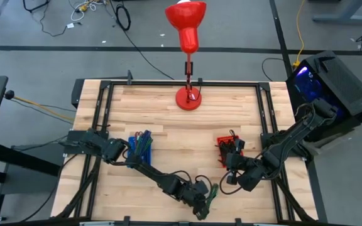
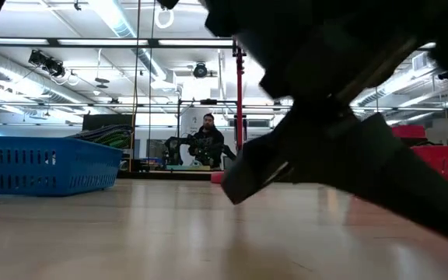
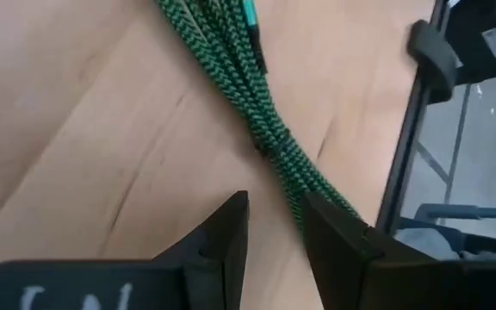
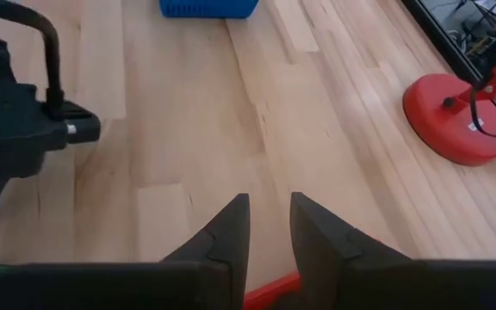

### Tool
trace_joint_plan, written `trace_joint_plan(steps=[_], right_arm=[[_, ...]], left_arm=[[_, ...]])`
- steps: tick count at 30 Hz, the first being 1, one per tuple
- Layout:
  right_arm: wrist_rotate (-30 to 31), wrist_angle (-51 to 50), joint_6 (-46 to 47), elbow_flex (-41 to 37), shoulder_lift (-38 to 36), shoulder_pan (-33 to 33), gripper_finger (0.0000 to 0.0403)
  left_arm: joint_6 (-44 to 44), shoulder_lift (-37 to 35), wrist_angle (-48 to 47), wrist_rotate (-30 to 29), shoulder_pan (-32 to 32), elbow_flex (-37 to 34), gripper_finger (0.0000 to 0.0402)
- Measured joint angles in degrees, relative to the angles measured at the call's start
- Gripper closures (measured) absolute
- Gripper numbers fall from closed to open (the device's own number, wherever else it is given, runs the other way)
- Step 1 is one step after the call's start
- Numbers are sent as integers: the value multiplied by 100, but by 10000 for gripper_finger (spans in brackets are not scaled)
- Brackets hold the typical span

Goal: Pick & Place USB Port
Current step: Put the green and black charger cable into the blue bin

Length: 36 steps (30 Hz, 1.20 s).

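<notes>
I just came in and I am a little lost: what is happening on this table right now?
A two-armed robot is sorting cables at a wooden table. The left gripper is low at the near edge, its fingers slightly apart beside a green braided cable, not clearly gripping it. The right gripper hovers empty near the red basket. The blue basket already holds cables.

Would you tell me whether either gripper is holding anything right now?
Nothing is held: the left gripper stands open beside the green cable, and the right gripper is empty.
</notes>
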Motion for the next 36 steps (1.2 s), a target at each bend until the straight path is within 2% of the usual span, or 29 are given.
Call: trace_joint_plan(steps=[6,11,15,20,27,31,36], right_arm=[[-9,5,-21,0,0,0,316],[-15,9,-36,0,0,-2,316],[-16,11,-36,0,0,0,316],[-28,53,-16,0,0,-2,316],[-892,48,284,0,0,101,316],[-850,174,332,0,99,466,316],[-1336,798,301,0,545,853,316]], left_arm=[[-50,107,568,174,4,-1,287],[-50,155,481,211,5,2,288],[-85,218,456,320,11,17,314],[155,317,960,401,7,22,349],[999,129,230,637,76,-9,364],[1617,-221,-620,124,121,-24,358],[2209,-711,-1537,-909,120,-20,353]])
